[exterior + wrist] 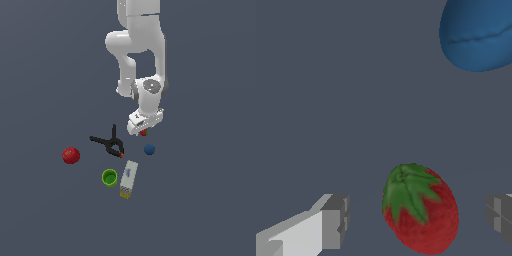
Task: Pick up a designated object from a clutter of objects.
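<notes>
I'm seeing flat, even, dim light with no cast shadows or glare. Both views are looking slightly soft and coarse.

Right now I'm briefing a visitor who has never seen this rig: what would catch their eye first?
The white arm's gripper hangs low over a strawberry, which the wrist view shows lying between the open fingers, untouched. A blue ball sits close by. Farther toward the exterior view's left lie a black spring clamp and a round red fruit.

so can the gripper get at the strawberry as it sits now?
Probably yes: the gripper is open with the strawberry between its fingers, nothing between. The blue ball sits apart.
</notes>
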`<state>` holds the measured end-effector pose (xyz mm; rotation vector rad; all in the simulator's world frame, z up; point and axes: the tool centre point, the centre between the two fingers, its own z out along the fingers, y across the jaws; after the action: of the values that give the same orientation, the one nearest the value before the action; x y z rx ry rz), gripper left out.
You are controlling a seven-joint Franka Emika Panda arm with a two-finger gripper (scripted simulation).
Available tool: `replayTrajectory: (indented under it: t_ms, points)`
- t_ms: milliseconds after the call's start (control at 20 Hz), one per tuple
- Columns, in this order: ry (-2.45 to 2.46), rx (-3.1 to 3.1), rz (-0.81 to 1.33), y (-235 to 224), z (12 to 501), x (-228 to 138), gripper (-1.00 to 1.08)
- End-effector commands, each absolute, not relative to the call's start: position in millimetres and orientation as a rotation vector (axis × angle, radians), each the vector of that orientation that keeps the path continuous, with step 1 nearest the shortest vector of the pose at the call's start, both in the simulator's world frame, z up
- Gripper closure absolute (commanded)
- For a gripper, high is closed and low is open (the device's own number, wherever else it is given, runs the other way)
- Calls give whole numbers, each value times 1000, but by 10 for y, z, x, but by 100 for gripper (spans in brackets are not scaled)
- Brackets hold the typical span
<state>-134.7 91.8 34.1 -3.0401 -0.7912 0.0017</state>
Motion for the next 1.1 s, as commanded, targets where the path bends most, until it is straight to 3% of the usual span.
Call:
replayTrajectory:
  t_ms: [0,300,350,1050]
  points:
    - [-792,-3040,0,917,270,-1347,-92]
    - [-792,-3040,0,920,225,-1340,-92]
    - [-792,-3040,0,920,225,-1340,108]
    - [-792,-3040,0,905,258,-1322,108]
